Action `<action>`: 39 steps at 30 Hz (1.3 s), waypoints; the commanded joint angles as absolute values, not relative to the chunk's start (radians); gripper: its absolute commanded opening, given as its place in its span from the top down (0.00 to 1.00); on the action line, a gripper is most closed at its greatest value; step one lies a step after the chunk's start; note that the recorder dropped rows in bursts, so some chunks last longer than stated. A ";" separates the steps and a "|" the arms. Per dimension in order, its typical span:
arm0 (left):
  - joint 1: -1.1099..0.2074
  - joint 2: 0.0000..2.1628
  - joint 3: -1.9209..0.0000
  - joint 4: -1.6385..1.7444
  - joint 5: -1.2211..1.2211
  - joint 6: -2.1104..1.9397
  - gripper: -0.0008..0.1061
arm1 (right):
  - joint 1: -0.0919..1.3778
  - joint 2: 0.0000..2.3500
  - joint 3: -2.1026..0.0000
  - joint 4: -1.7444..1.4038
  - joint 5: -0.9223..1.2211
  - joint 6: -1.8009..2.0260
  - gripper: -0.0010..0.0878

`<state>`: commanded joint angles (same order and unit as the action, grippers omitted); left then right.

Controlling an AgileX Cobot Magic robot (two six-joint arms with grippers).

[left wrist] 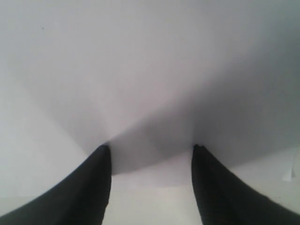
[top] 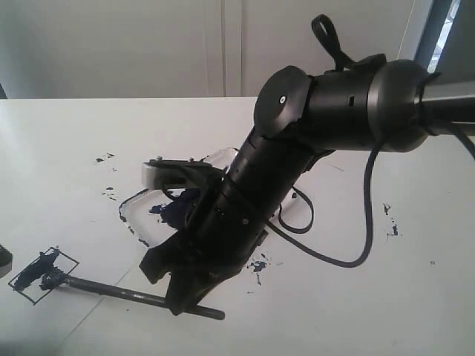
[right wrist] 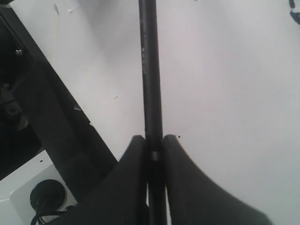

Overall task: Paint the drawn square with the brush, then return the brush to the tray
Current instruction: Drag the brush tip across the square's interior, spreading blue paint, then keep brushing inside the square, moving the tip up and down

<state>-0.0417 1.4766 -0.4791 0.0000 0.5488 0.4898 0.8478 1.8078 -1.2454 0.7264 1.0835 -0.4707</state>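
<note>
White surface: right hand [right wrist: 153, 140] clamps long thin black brush [top: 111, 290] nr its back end, shaft running twd near-left corner, tip on small black-outlined drawn square [top: 43, 274]; smeared clear plastic tray [top: 128, 222] just behind hand.

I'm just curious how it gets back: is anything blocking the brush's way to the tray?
Nothing visible does. The right gripper grips the brush, its tip on the drawn square; only bare table separates it from the tray, partly hidden by the arm.
</note>
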 joint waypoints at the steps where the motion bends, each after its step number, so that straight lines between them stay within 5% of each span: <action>1: -0.042 1.477 -0.479 0.000 0.547 0.490 0.47 | 0.848 1.808 -1.245 0.726 1.086 -0.471 0.99; 27: -0.042 1.477 -0.479 0.000 0.545 0.486 0.47 | 0.861 1.845 -1.245 0.700 0.913 -0.414 0.99; 39: -0.042 1.477 -0.479 0.000 0.545 0.486 0.47 | 0.861 1.845 -1.245 0.736 1.068 -0.469 0.99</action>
<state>-0.0417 1.4766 -0.4791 0.0000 0.5447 0.4857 0.8609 1.8451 -1.2454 0.7361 1.0681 -0.4692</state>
